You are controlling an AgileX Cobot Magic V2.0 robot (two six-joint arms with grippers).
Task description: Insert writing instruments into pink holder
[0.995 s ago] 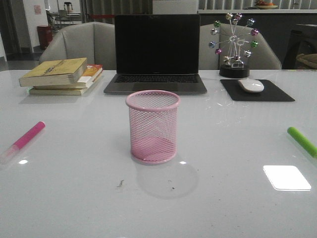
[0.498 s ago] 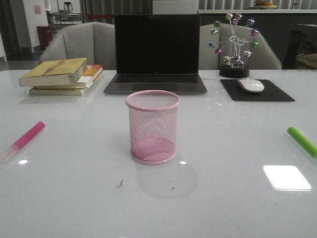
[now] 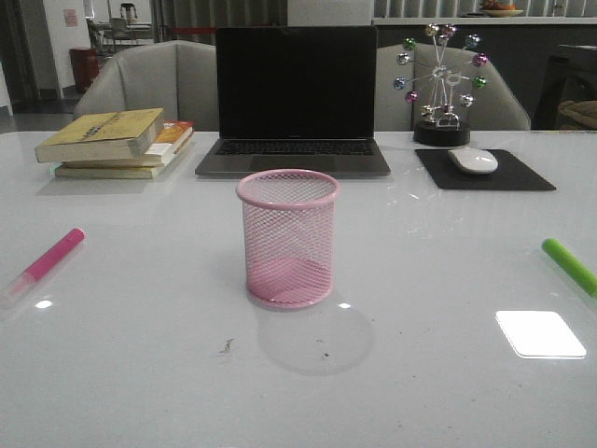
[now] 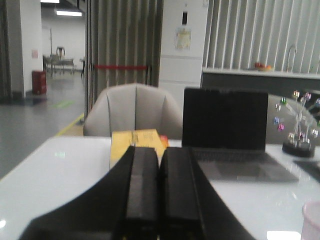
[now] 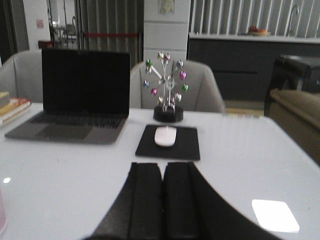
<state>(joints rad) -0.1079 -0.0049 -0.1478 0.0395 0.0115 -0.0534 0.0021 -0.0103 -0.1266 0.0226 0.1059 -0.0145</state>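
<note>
The pink holder (image 3: 287, 239), a wire-mesh cup, stands upright and empty at the table's middle; a sliver of its rim (image 4: 311, 220) shows in the left wrist view. A pink-magenta marker (image 3: 44, 264) with a pale cap lies flat at the left edge. A lime green marker (image 3: 569, 265) lies flat at the right edge. Neither gripper appears in the front view. In its wrist view my left gripper (image 4: 159, 152) is shut with nothing in it, pointing toward the books. My right gripper (image 5: 163, 167) is likewise shut and empty, pointing toward the mouse pad.
A stack of books (image 3: 117, 142) sits at the back left, a dark laptop (image 3: 294, 103) behind the holder, and a white mouse (image 3: 473, 161) on a black pad (image 3: 483, 171) at the back right, beside a bead ornament (image 3: 440, 84). Grey chairs stand beyond the table.
</note>
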